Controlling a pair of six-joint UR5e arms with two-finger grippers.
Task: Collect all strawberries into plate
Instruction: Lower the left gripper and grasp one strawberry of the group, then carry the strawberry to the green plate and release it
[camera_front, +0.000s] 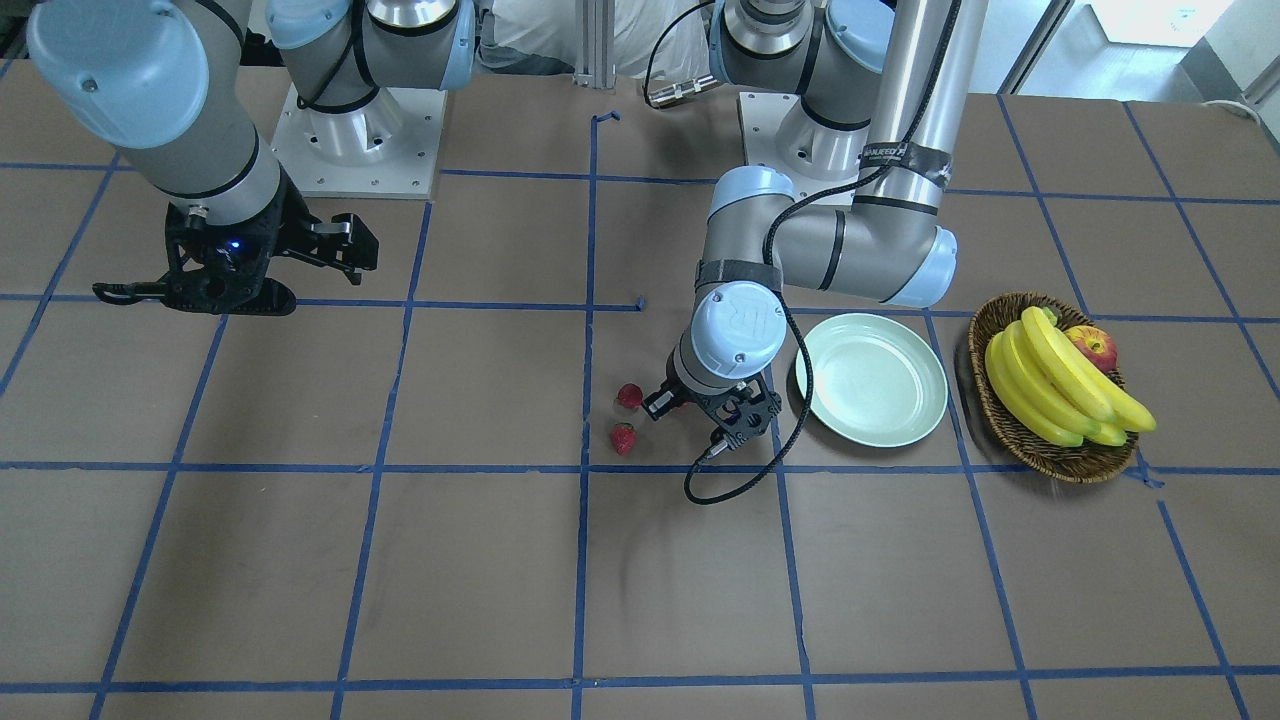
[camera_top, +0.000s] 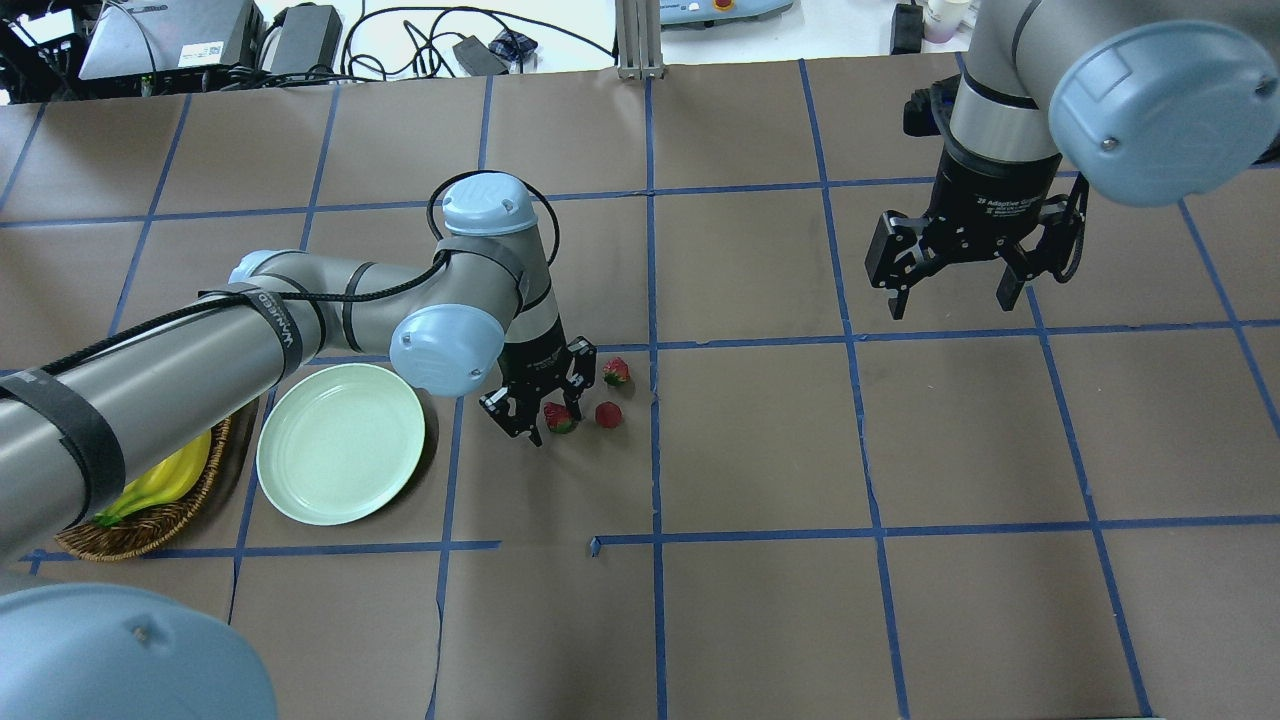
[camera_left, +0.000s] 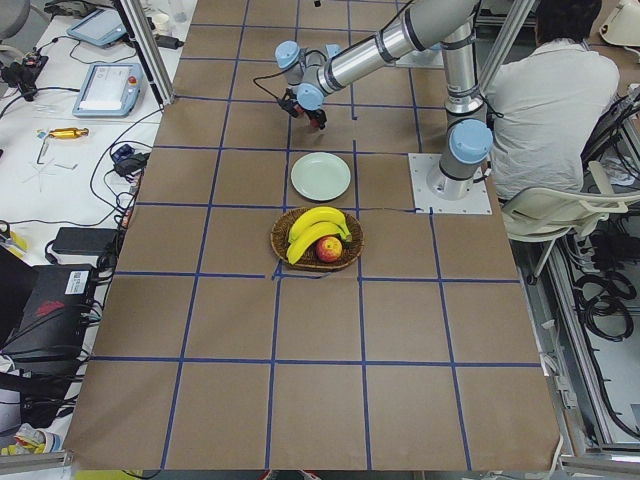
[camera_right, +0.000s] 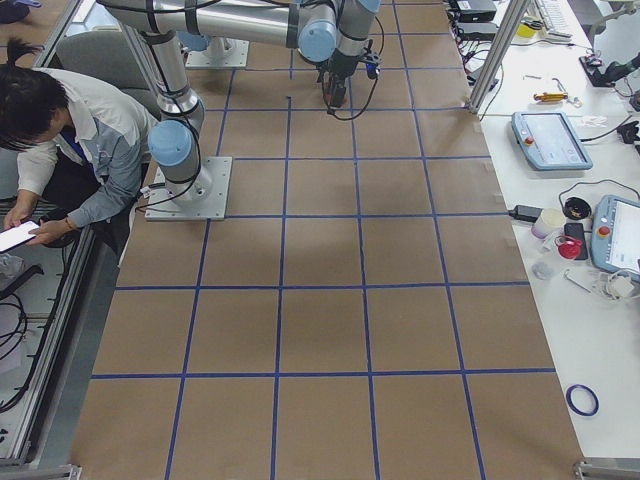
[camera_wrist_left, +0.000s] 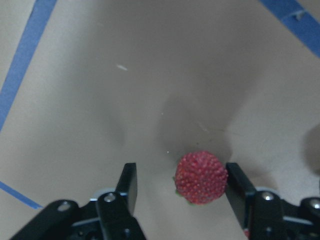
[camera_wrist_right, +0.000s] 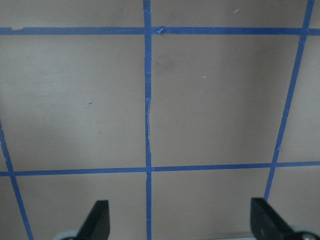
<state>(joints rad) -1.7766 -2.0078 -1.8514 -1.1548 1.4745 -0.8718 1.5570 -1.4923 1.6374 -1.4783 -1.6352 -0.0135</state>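
Left gripper (camera_wrist_left: 181, 172): fingers spread, low over the table (camera_top: 900, 600), straddling the first strawberry (camera_wrist_left: 201, 177). In the left wrist view the berry sits off-centre toward the right-hand finger (camera_wrist_left: 235, 182) and appears to touch it, though contact cannot be confirmed. The left-hand finger stands clear of it.

Strawberries: all three lie on the table just left of centre in the overhead view. The first strawberry is at the gripper, the second strawberry (camera_top: 608, 414) is just beside it to the right, and the third strawberry (camera_top: 616, 371) is near, slightly above the second.

Plate (camera_top: 340, 445): flat on the table at left of centre in the overhead view, apart from the berries, with the left gripper between them.

Right gripper (camera_top: 950, 300): fingers wide apart, held above the table in the upper right of the overhead view, well apart from berries and plate.

Other items: a basket (camera_front: 985, 400) at the right of the front view, just beside the plate, holds bananas (camera_front: 1060, 385) and an apple (camera_front: 1092, 345).
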